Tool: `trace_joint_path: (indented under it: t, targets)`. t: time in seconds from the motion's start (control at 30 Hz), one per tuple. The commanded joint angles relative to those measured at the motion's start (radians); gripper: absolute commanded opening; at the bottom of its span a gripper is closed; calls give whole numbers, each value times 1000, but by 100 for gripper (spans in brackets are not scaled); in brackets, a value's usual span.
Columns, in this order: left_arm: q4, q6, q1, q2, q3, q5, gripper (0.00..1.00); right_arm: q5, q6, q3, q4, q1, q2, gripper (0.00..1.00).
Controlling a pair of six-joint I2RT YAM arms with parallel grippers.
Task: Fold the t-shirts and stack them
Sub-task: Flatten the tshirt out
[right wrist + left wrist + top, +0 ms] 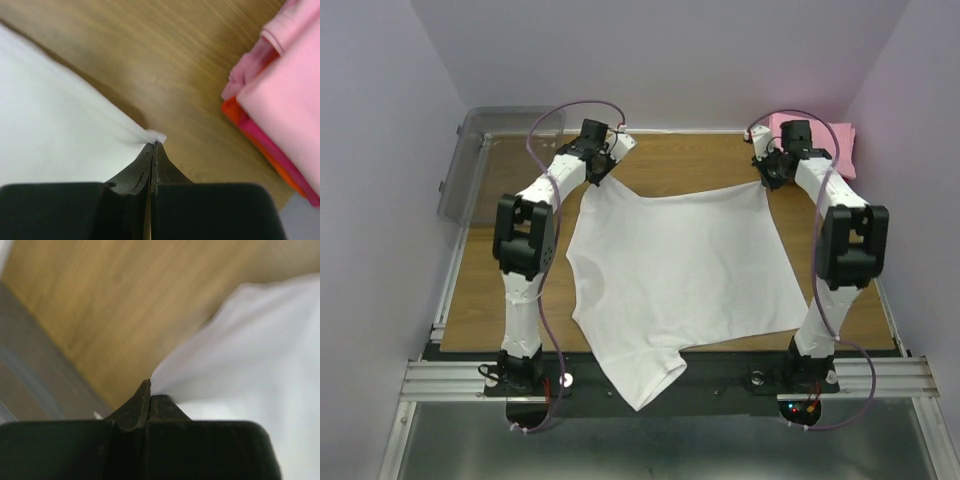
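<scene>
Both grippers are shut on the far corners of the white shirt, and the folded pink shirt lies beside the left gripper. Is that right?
Not quite. The folded pink shirt lies beside the right gripper, not the left gripper. The right wrist view shows it close by. The rest stands: both grippers are shut on the far corners of the white shirt.

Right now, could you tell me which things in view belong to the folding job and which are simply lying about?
Part of the job:
- white t-shirt, spread on the table, far corners pinched by the left gripper and right gripper
- pink t-shirt, folded, lying on the red t-shirt

Lying about:
- clear grey bin, at the far left corner
</scene>
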Motion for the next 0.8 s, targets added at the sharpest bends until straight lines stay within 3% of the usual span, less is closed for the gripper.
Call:
trace_joint_path:
  t: [0.0, 0.03, 0.07, 0.1, 0.17, 0.2, 0.47, 0.63, 0.77]
  targets:
    - [-16, -12, 21, 197, 338, -103, 0, 94, 72, 171, 105, 8, 171, 3]
    - [-47, -23, 22, 242, 406, -104, 0, 129, 89, 208, 103, 8, 202, 11]
    - [-78, -47, 36, 309, 528, -71, 17, 150, 125, 264, 103, 8, 248, 32]
    - [-87, -60, 42, 348, 579, -55, 40, 155, 153, 283, 103, 8, 258, 40]
    - [-98, -99, 56, 348, 650, -46, 55, 160, 178, 297, 102, 7, 236, 59]
    - [-99, -107, 61, 327, 640, -29, 57, 151, 181, 288, 98, 8, 210, 59]
    - [-67, -153, 78, -139, 56, 181, 58, 85, 112, -28, -10, 8, -115, 60]
    - [-112, -182, 76, -282, -178, 262, 43, 37, 67, -236, -112, 8, -201, 55]
    - [-89, -195, 73, -335, -356, 277, 40, 28, 52, -338, -152, 8, -225, 53]
